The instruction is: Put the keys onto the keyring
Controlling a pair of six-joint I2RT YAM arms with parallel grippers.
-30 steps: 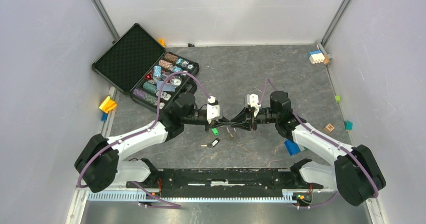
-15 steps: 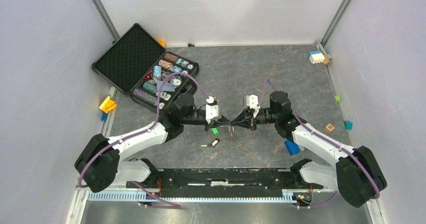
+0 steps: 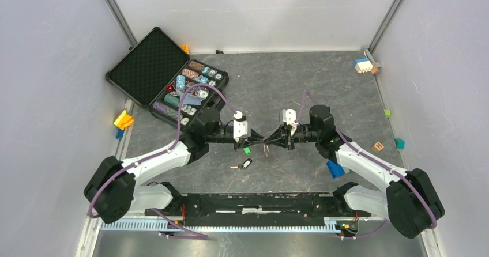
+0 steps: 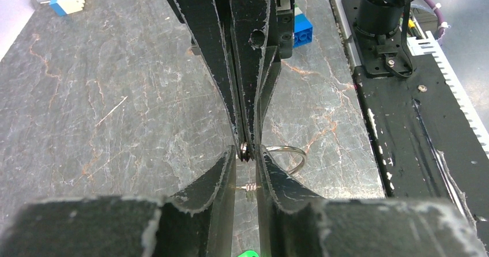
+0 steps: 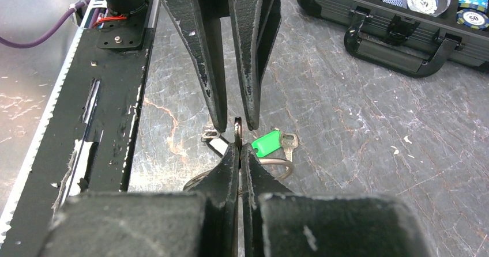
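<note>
1. Dark grey marbled table (image 3: 300, 90), walled in by pale lilac panels (image 3: 52, 67) on three sides, with metal posts in the far corners.
2. At the far left, an open black case (image 3: 151, 61) holding rows of poker chips, lid laid back on the table.
3. Scattered near the edges: a white and blue block (image 3: 363, 65) at the far right corner, a yellow block (image 3: 123, 119) off the left edge, a blue brick (image 3: 335, 169) by the right arm.
4. Along the near edge, a black rail (image 3: 254, 204) carrying both arm bases.
5. Meeting tip to tip over the middle of the table: left gripper (image 4: 246, 160) and right gripper (image 5: 239, 150).
6. Pinched in the right gripper's closed tips: the keyring (image 4: 286, 148), its wire loop sticking out to one side.
7. Left gripper parted a little, tips on either side of the ring's edge; no firm hold to be seen.
8. Just below that meeting point, the green key (image 5: 266, 144).
9. Nearer the rail, flat on the table and apart from the ring, the black key (image 3: 244, 165).
</note>
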